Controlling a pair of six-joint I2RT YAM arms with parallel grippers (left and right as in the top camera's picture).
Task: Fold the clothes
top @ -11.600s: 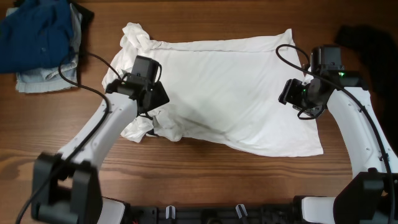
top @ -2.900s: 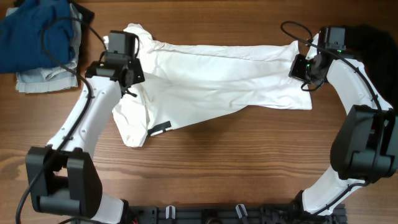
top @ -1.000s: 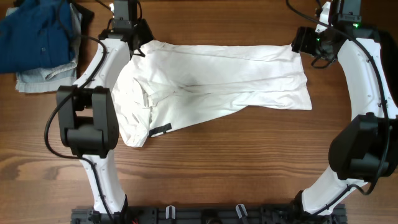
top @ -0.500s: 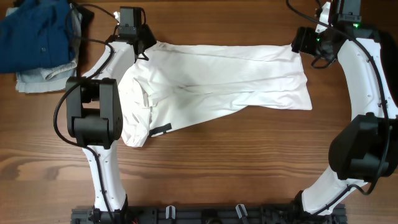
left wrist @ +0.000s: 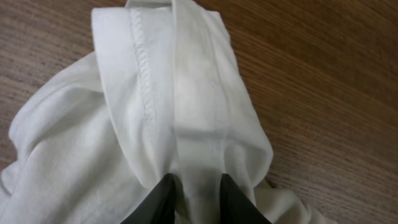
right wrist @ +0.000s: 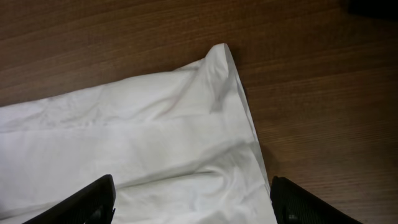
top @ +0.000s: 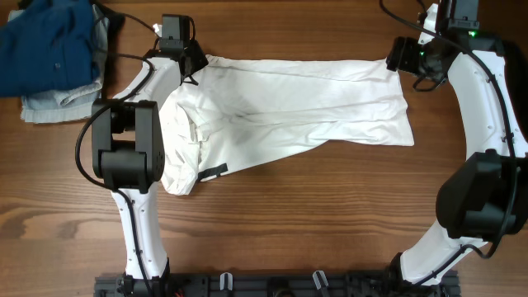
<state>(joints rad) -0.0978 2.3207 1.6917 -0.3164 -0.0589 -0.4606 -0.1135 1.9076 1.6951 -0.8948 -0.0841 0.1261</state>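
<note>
Just changed: the white shirt (top: 289, 103) lay spread wide some seconds back. Its near edge has since been carried up toward the far edge, so it is now a long band across the counter (top: 330, 214).
Last second: the cloth has hardly shifted; only the left claw (top: 188, 64) has drawn a little inward along the far-left corner.
Meaning for the task: the first lengthwise fold looks largely laid on the right. The left end is still bunched and sags toward the near side, its black label (top: 213, 172) turned up, so I judge it needs straightening before any cross fold.
Left claw: in its wrist view it (left wrist: 198, 198) is still closing on a stitched hem of the shirt, with fabric gathered between the tips.
Right claw: its tips (right wrist: 191, 186) stand wide apart above the far-right corner and grip nothing; from overhead it (top: 406, 58) sits at that corner.
Surface: brown wood grain, flat and matte. The cloth lies limp on it, with soft creases.
Surroundings: a blue garment (top: 45, 41) rests on a pale folded piece (top: 58, 107) at the far left, well apart from the shirt. A dark cloth (top: 513, 62) shows at the far right.
Room: nothing beyond the counter is visible.
</note>
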